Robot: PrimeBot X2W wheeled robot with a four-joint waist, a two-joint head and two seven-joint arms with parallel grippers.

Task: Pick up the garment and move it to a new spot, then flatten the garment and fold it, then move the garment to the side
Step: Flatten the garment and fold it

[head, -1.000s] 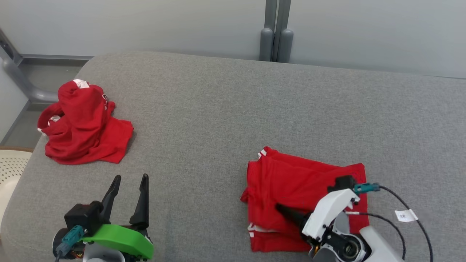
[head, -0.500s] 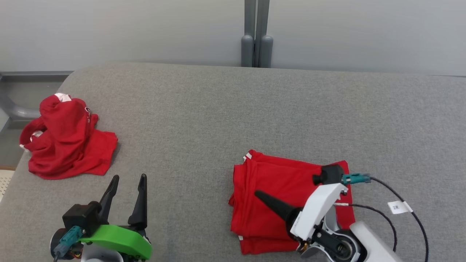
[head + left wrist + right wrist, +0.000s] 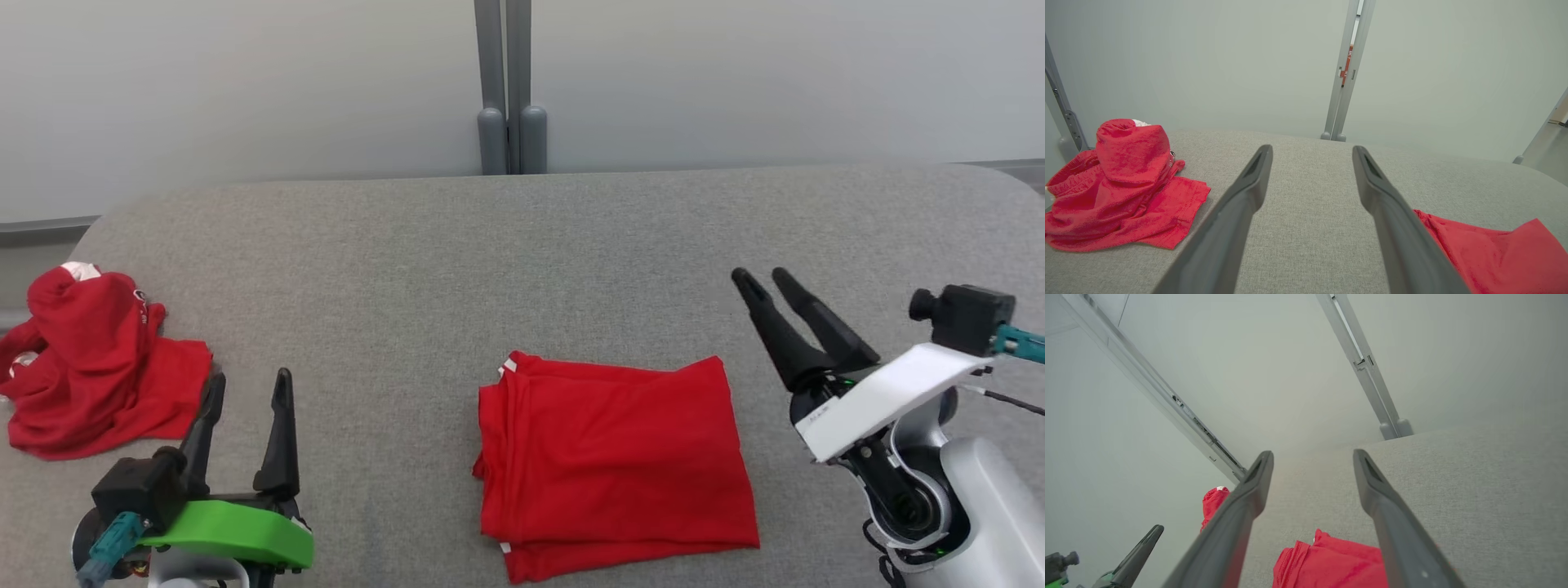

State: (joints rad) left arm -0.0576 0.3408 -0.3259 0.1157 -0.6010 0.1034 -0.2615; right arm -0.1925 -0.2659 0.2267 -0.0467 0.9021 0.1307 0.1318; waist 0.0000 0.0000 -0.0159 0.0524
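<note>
From the head: folded red garment (image 3: 612, 461) flat on the grey counter (image 3: 408, 269), centre front. To its right, clear of the cloth, right gripper (image 3: 759, 275), spread and empty, fingers angled up and left. At lower left, left gripper (image 3: 250, 377), spread wide, empty, near a crumpled red heap (image 3: 90, 367) at the counter's left end. Grey post (image 3: 510, 122) behind the far edge.

From the left wrist: wide-apart fingers over bare counter, crumpled red heap (image 3: 1122, 192) off to their left, folded red garment (image 3: 1494, 253) at lower right, partly behind one finger.

From the right wrist: fingers wide, corner of the folded red garment (image 3: 1331, 563) low between them, crumpled red heap (image 3: 1213, 502) beyond.
</note>
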